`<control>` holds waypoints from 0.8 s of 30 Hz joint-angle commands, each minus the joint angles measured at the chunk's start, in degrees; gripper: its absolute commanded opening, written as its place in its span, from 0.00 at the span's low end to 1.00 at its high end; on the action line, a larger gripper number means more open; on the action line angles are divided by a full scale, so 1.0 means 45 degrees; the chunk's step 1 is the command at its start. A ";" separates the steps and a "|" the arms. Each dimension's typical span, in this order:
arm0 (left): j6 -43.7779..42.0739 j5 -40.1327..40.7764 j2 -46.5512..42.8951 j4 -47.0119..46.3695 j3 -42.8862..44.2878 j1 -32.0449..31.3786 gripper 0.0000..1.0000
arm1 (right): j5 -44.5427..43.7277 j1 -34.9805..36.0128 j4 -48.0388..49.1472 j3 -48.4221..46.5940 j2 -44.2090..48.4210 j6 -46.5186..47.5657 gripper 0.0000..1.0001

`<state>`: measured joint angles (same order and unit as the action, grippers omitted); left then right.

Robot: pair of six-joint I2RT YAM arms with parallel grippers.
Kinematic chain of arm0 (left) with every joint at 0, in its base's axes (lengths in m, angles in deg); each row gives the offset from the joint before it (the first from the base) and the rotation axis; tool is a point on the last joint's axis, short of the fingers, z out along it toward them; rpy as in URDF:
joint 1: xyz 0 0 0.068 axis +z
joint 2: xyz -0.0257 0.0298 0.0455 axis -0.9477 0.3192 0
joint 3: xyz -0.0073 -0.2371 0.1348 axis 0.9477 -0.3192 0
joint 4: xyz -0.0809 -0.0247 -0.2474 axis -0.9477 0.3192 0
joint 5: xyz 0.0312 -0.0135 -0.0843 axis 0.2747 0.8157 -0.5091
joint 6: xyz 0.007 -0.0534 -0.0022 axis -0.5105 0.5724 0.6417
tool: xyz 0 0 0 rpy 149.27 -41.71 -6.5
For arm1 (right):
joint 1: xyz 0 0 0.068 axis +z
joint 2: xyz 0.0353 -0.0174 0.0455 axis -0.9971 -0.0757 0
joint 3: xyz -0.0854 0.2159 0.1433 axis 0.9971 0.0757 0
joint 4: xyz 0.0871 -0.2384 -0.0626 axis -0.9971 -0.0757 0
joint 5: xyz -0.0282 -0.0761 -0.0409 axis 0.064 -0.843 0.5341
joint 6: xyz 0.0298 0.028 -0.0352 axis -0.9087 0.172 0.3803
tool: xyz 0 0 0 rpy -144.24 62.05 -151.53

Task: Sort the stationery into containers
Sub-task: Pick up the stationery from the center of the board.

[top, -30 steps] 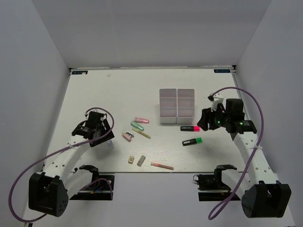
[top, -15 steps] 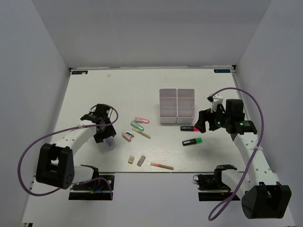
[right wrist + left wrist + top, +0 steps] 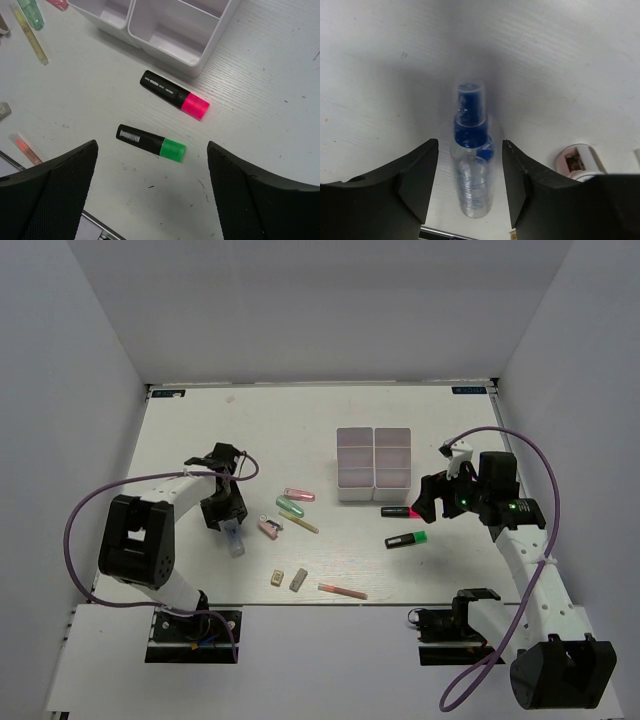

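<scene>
Finds the compartment box (image 3: pixel 374 481) seemingly empty, stationery (image 3: pixel 299 521) loose on the surface (image 3: pixel 200 440), left hand (image 3: pixel 470 145) spread around a spray bottle (image 3: pixel 471 185), right hand (image 3: pixel 151 147) spread over two highlighters (image 3: pixel 174 94).

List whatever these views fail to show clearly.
- Top view: grey eraser, markings too small to tell.
- Left wrist view: pink and white item, lower part hidden behind a jaw.
- Right wrist view: white box, far compartments cut off by the top edge.

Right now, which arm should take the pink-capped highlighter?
Right. The right tool is open and hangs close by that highlighter, beside the box. The left tool is far across the table, straddling a small bottle.
</scene>
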<state>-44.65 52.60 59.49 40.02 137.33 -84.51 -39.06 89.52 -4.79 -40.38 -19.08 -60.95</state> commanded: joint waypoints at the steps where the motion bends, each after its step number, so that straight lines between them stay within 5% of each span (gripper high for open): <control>1: -0.0431 -0.0351 0.0094 0.0569 0.0251 0.0085 0.65 | 0.0128 -0.0037 -0.0038 -0.0251 0.0234 0.0172 0.91; 9: -0.0139 -0.0683 0.0367 -0.0173 -0.0842 0.0085 0.65 | 0.0187 -0.0055 -0.0057 -0.0270 0.0293 0.0152 0.91; 21: -0.0080 -0.1247 0.0545 -0.0760 -0.1020 0.0027 0.00 | 0.0207 -0.0056 -0.0019 -0.0192 0.0430 0.0132 0.91; 23: -0.0467 -0.1386 -0.0098 -0.0391 -0.0436 -0.0207 0.00 | 0.0362 -0.0056 -0.0018 -0.0153 0.0430 0.0172 0.79; 24: -0.0606 -0.1560 -0.0372 -0.0350 0.0611 -0.0653 0.00 | 0.0556 -0.0076 -0.0018 -0.0114 0.0410 0.0249 0.45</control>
<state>-45.70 48.21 60.28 39.17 135.39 -84.73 -38.80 89.47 -4.99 -40.38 -18.07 -60.23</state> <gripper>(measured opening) 0.472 0.664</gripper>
